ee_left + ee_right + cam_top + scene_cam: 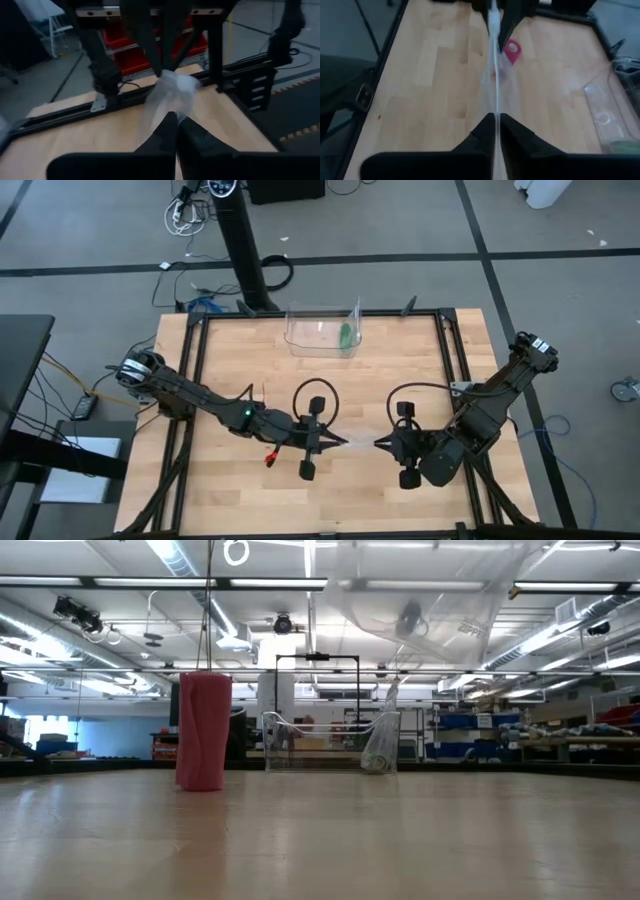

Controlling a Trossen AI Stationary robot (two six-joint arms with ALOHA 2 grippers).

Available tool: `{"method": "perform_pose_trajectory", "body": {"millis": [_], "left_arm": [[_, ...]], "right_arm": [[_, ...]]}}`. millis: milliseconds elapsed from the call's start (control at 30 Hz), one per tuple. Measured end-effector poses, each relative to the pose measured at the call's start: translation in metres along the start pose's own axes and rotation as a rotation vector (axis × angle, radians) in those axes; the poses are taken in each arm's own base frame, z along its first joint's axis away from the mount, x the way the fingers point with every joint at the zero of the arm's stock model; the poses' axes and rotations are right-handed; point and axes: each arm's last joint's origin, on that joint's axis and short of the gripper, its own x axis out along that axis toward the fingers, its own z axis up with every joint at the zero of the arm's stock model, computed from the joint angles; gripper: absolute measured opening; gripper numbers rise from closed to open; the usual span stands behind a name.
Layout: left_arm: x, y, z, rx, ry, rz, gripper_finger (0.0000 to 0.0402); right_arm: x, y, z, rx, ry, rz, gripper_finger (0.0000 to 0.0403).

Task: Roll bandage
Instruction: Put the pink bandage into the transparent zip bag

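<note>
Long ceiling strip lights [250, 583] flood the room evenly from overhead, so the wooden bench [230, 360] looks bright and the arms cast only faint, soft shadows on it, while the level view across it catches a pale sheen on the boards and the far windows [60, 730] wash out bluish. The pink roll [203, 730] standing there is soft-edged, and the shelving behind it is hazy. In both wrist views the dark fingers [160, 140] close to the lens are blurred and underlit, and the clear film [496, 75] stretched ahead smears into a pale streak.
</note>
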Motion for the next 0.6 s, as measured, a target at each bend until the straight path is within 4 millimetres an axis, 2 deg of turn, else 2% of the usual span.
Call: {"method": "perform_pose_trajectory", "body": {"millis": [100,233,367,500,600], "left_arm": [[0.0,0.002,-0.001,0.013,0.015,0.068,0.0005],[-0.002,0.001,0.001,0.049,0.015,0.103,0.0004],[-0.007,0.002,-0.002,0.056,0.02,0.121,0.0003],[-0.022,0.006,-0.006,0.038,-0.037,0.138,0.0002],[-0.043,0.011,-0.008,0.026,-0.122,0.151,0.0001]], "right_arm": [[-0.002,-0.002,0.001,-0.003,-0.03,-0.059,0.0053],[-0.015,-0.002,-0.003,-0.041,-0.083,-0.156,0.0096],[-0.022,-0.007,-0.014,-0.038,-0.101,-0.204,0.0122],[-0.019,-0.014,-0.033,0.004,-0.103,-0.215,0.0127],[-0.015,-0.02,-0.047,0.031,-0.13,-0.221,0.0127]]}}
